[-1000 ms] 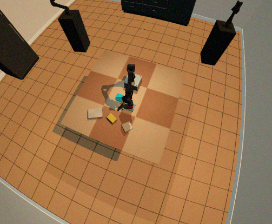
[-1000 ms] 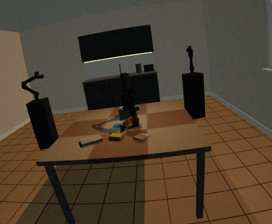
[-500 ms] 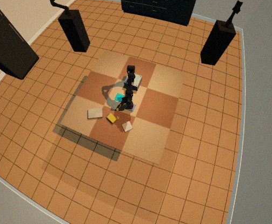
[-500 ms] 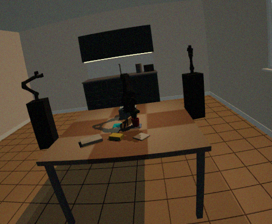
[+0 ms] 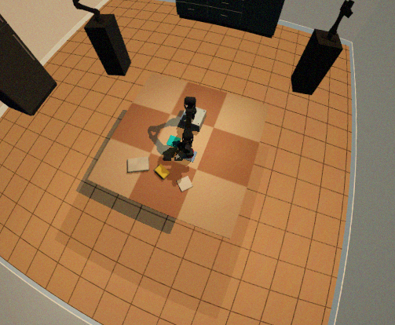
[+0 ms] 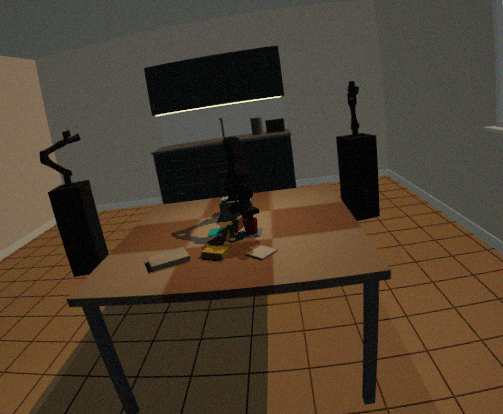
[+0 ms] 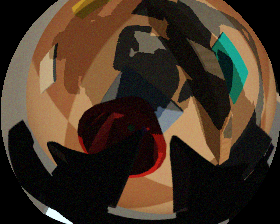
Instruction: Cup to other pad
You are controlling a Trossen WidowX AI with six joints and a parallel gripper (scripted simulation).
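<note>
The red cup [image 6: 250, 225] [image 7: 115, 120] stands upright on the blue pad [image 5: 194, 158] [image 6: 259, 232] [image 7: 171, 118]. Small green and blue specks, likely marbles, show inside it in the wrist view. The teal pad [image 5: 172, 140] [image 6: 215, 232] [image 7: 242, 75] lies to the left in the top and exterior views, partly in shadow. My gripper [image 7: 156, 136] is partly open, with part of the cup's rim and wall showing between its fingers. It is low over the cup; in the wrist view one fingertip overlaps the cup's opening and the other is beside the cup. Whether a finger touches the cup cannot be told.
A long wooden block [image 7: 206, 132] stands between the two pads, largely in the arm's shadow. A yellow block [image 5: 162, 171] [image 6: 214, 252], a flat white piece [image 5: 184, 184] [image 6: 262, 252] and a beige block [image 5: 137, 164] [image 6: 168, 260] lie toward the table's front.
</note>
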